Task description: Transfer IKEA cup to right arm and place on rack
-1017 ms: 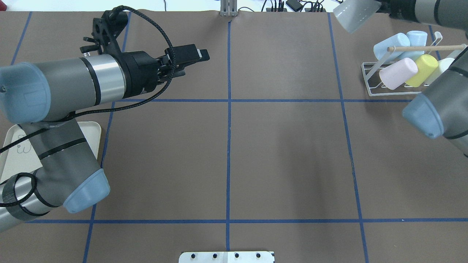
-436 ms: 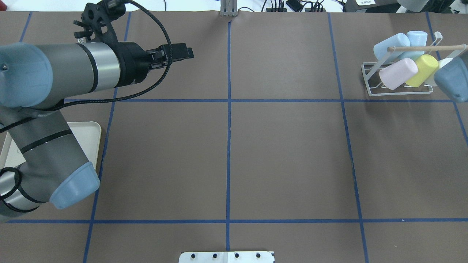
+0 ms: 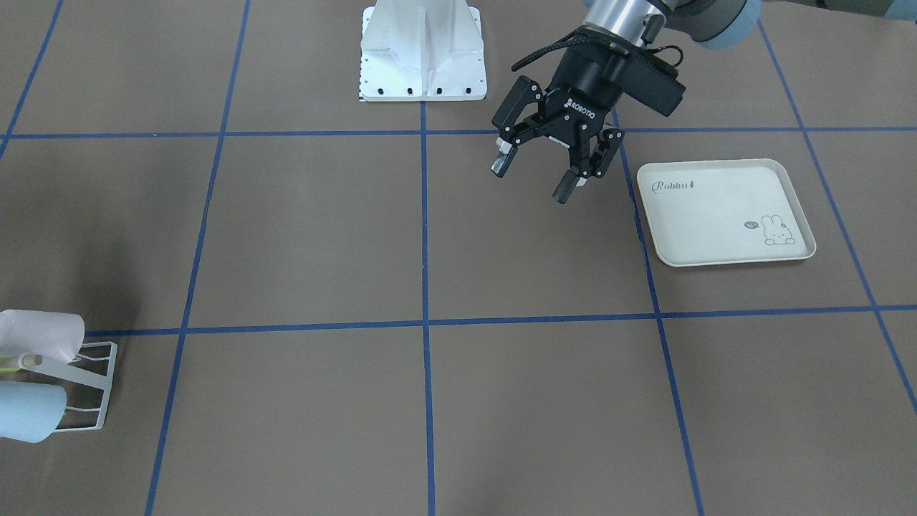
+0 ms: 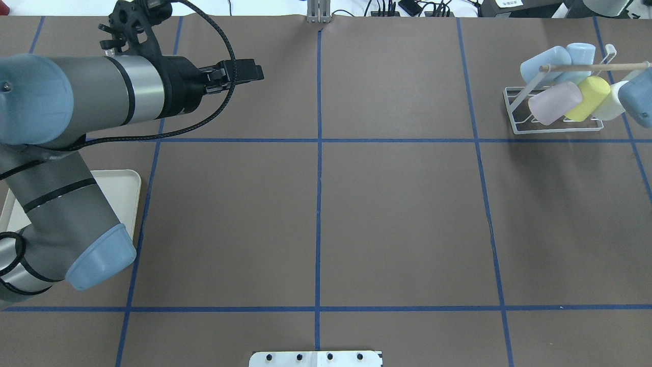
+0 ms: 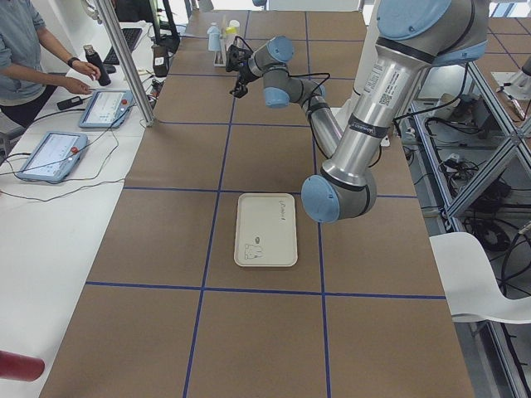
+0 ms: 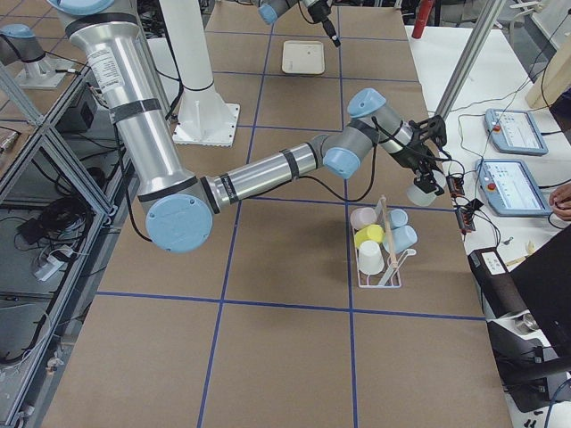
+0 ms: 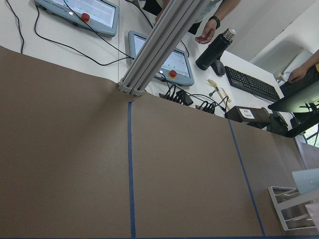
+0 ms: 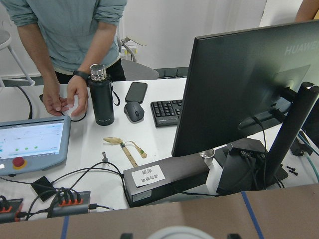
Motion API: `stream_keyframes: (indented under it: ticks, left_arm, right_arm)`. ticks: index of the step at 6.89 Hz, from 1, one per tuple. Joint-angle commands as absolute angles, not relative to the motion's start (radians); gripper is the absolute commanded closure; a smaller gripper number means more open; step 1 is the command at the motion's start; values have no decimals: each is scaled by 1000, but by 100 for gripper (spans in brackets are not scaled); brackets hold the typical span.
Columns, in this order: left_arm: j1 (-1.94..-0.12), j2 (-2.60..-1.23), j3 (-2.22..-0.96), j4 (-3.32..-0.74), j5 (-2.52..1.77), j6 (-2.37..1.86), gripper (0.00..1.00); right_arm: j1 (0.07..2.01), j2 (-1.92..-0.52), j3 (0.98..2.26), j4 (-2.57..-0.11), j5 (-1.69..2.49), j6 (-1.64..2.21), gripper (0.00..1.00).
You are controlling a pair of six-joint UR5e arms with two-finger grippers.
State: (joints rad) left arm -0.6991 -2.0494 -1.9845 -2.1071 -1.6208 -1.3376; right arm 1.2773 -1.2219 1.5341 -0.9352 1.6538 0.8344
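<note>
Brown taped surface (image 4: pixel 397 214): IKEA cup (image 6: pixel 420 193) held raised near the far side of the rack (image 4: pixel 558 130).
Right jaws are clamped on the cup; placement likely needs travel down and slightly robot-ward. Left jaws stand spread, empty, well apart.

Overhead view of the tabletop (image 4: pixel 397 214), divided into squares by blue tape.
The left arm (image 4: pixel 76 97) enters at the left, the left hand (image 4: pixel 257 71) pointing toward the centre line; a cream tray (image 4: pixel 125 191) lies partly under the arm. At far right the white wire rack (image 4: pixel 558 130), with its wooden rod (image 4: pixel 586 67), carries two pale blue cups (image 4: pixel 544 60), a pink cup (image 4: pixel 554 103), a yellow cup (image 4: pixel 588 98) and a whitish cup (image 4: pixel 610 102). The right arm's blue joint cap (image 4: pixel 639 97) partly hides the whitish cup.
</note>
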Motion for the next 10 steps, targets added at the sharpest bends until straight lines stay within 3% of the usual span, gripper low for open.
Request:
stream_keyframes:
  ticks: [1, 10]
  left_arm:
    - [-698, -2051, -1983, -2106, -1620, -1338, 0]
    - [-696, -2052, -1987, -2106, -1620, -1339, 0]
  right_arm:
    - [1301, -1216, 1367, -796, 1655, 767, 100]
    - [1287, -1232, 1273, -764, 1663, 770, 100]
